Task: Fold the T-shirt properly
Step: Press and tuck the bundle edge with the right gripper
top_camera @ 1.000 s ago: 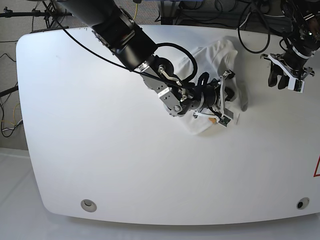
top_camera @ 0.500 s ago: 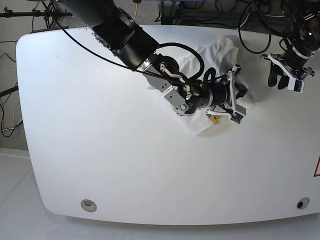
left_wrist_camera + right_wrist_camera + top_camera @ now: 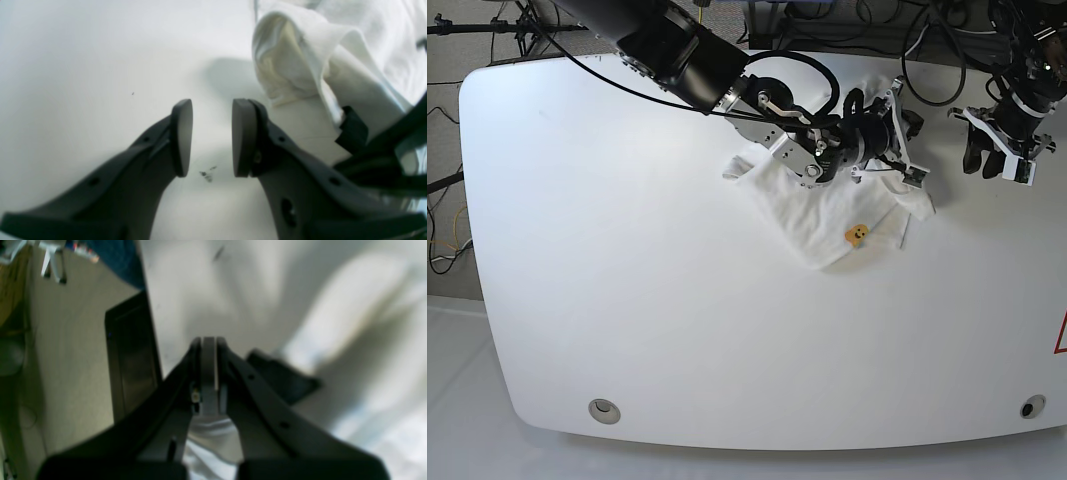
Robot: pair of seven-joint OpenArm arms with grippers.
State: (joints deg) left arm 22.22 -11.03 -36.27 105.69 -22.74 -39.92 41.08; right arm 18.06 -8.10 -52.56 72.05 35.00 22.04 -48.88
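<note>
The white T-shirt [image 3: 812, 215] lies crumpled at the table's far right, with a small orange print [image 3: 857, 233] facing up. My right gripper [image 3: 911, 150] hangs over the shirt's far-right edge. In the right wrist view that gripper [image 3: 209, 343] is shut, with white cloth [image 3: 206, 430] bunched under its fingers and blurred folds [image 3: 367, 340] beyond. Further right, my left gripper [image 3: 992, 165] is clear of the shirt. The left wrist view shows it [image 3: 212, 110] open above bare table with nothing between its fingers, and a folded shirt edge [image 3: 333, 60] up to the right.
The white table [image 3: 627, 250] has round holes near its front left [image 3: 604, 408] and front right [image 3: 1027, 407] corners. Cables and stands crowd the far edge [image 3: 927, 40]. A red mark [image 3: 1061, 335] shows at the right edge.
My right gripper has swung toward the far edge and rightward. The shirt's orange print now lies uncovered. The left arm has stayed still.
</note>
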